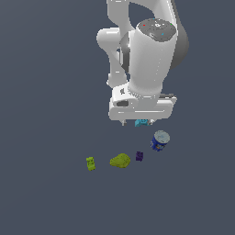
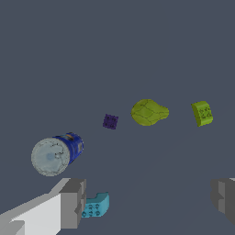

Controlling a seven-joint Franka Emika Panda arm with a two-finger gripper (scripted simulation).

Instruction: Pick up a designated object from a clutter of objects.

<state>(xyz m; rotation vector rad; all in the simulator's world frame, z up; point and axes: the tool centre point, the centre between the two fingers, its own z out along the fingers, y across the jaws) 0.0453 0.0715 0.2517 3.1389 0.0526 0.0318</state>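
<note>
the panda arm hangs high over the clutter with its gripper released and holding nothing, probably so it can line up before descending. from the blue can, the olive-green lump lies at about 8 o'clock in the exterior view and the lime-green brick beyond it; a cyan brick sits under the fingers. the dark purple block, the target, lies free between can and lump, touching neither, so the fingers likely have room.

In the exterior view the hand hides most of the cyan brick, of which only a sliver shows below it, and the fingertips are barely visible stubs. In the wrist view one finger covers part of that brick, and the other finger is cut off by the picture's edge. The purple block is small but shows a pattern of dark dots there.
</note>
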